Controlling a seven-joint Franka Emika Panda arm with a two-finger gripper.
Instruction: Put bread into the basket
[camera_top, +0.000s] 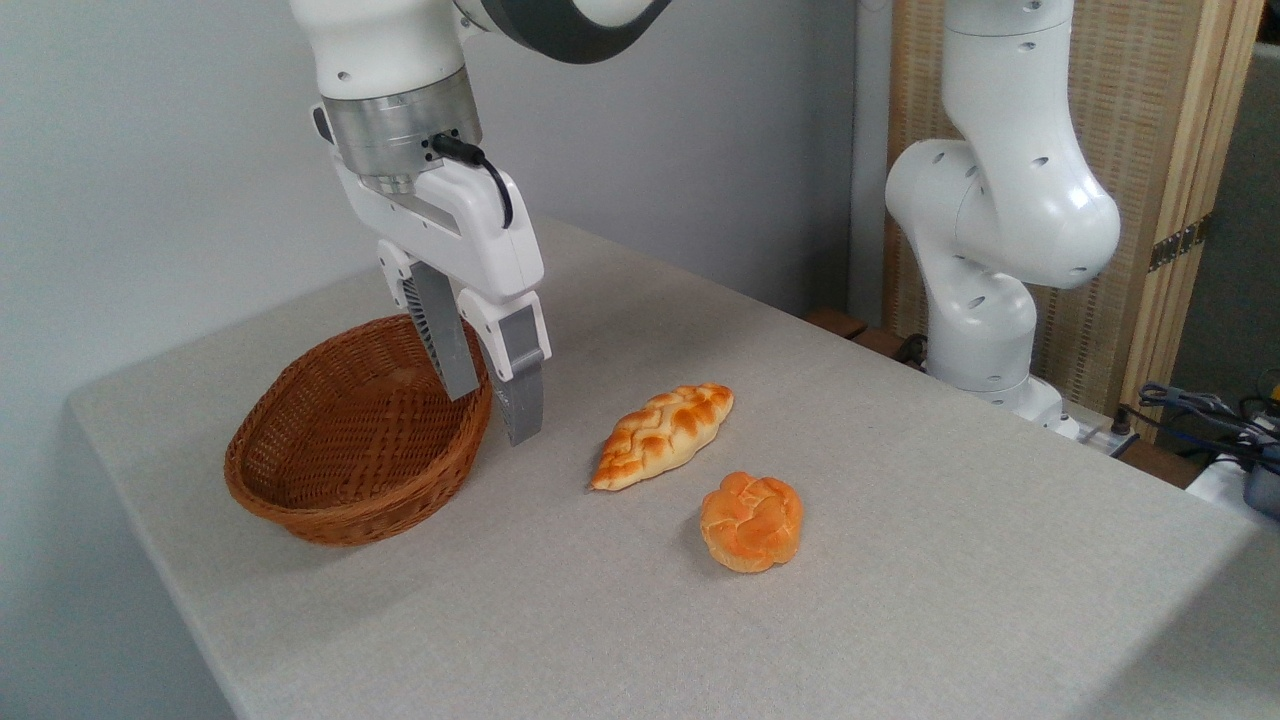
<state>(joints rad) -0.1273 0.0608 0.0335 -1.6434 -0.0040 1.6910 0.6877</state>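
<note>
We see the bread lying flat on the grey worktop, its long axis diagonal, one pointed end toward lower left, the other toward upper right; the basket stands to its left, apart from it; the claw hangs released and holding nothing, fingers spread, at the basket's right rim; a round orange bun lies just beside the bread, nearer the camera.

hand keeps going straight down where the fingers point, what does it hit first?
Probably the bare table, just right of the basket. The hand is open and empty; its left finger overlaps the basket's near rim in the picture, so it could clip it; depth is unclear. The bread lies clear to the right.
</note>
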